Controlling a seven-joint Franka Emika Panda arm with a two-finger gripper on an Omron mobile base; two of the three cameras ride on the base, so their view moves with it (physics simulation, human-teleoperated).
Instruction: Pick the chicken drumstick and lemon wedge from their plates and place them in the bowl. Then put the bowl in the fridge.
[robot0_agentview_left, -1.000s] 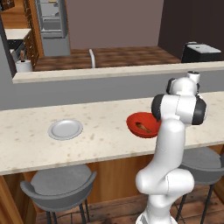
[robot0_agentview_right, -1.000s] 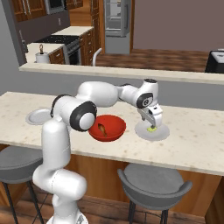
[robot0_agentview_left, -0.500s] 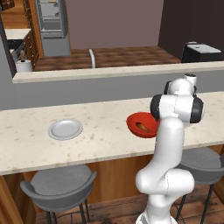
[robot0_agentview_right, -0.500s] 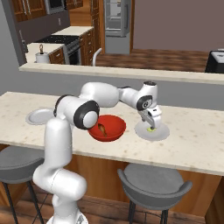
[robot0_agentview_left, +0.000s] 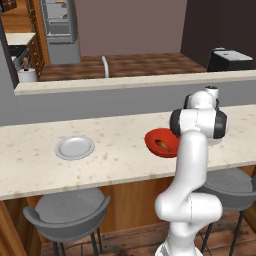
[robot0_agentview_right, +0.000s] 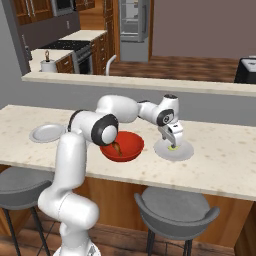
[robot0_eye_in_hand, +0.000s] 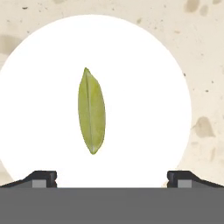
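Speckled beige stone counter (robot0_agentview_right: 225, 165) runs across a simulated kitchen, with grey stools tucked beneath it and a tall grey steel fridge (robot0_agentview_right: 134, 20) standing far back at about twelve o'clock. Going from left to right along the counter in the right base view, a small round light-grey plate (robot0_agentview_right: 46, 133) sits bare at nine o'clock, well apart from everything else. Next comes the deep glossy red bowl (robot0_agentview_right: 125, 147), and the small brown-orange chicken drumstick (robot0_agentview_right: 117, 148) already lies inside it, so by my reading the first pick is done. Just beside the bowl, toward three o'clock, a second light-grey plate (robot0_agentview_right: 184, 152) carries the small yellow-green lemon wedge (robot0_eye_in_hand: 91, 110), which lies near that plate's middle. The two-finger gripper (robot0_agentview_right: 173, 141) hangs directly over the wedge with its fingers spread wide, one tip on either side in the hand view, and nothing between them. Judging from this, the wedge is not yet grasped; it has to be lifted into the bowl, and then the bowl must go to the fridge.
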